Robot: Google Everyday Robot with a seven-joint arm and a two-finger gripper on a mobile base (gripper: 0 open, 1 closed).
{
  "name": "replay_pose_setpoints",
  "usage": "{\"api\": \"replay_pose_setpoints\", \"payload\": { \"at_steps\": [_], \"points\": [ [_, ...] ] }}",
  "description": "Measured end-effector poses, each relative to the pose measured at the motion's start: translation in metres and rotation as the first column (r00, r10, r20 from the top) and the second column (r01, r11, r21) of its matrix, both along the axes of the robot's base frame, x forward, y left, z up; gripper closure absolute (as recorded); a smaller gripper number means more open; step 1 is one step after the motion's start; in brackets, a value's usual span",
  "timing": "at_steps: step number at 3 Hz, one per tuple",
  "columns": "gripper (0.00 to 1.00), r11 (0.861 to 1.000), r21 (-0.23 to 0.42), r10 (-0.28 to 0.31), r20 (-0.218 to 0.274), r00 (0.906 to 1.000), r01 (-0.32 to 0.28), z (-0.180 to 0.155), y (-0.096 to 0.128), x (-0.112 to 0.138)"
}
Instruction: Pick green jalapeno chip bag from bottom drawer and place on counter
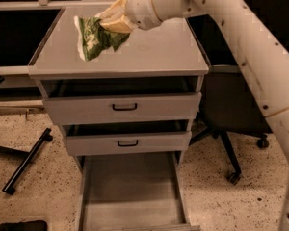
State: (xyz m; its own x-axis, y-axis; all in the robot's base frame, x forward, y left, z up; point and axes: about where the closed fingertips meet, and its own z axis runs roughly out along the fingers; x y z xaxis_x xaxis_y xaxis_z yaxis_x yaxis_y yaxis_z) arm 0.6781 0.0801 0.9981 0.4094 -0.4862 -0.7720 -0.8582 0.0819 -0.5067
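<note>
Pinching the green jalapeno chip bag [93, 40] over the counter [159, 52], the pincer [111, 21]; bag lettering illegible.

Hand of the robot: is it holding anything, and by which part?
Yes: the hand grips the green jalapeno chip bag by its upper right end, above the counter.

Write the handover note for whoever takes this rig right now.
Pincer: shut on the green jalapeno chip bag, holding it over the left half of the counter.
Bottom drawer: pulled open, no bag in it.
Done: the bag is out of the drawer and up at counter level.
Left: lower the bag onto the counter, open the pincer, back the arm away.
</note>
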Motion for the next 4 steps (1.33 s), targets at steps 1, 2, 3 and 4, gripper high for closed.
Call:
{"api": "replay_pose_setpoints", "payload": {
  "at_steps": [1,2,3,4],
  "points": [
    [1.00,0.998,-0.044,-0.053,0.011,0.9986,0.053,-0.033,0.020,0.066],
    [1.00,0.983,-0.119,-0.138,0.015,0.9904,0.138,-0.085,0.033,0.124],
    [1.00,0.968,-0.167,-0.197,-0.049,0.9793,0.186,-0.139,0.025,0.153],
    [0.81,0.967,-0.170,-0.201,-0.055,0.9781,0.189,-0.144,0.024,0.155]
  ]
}}
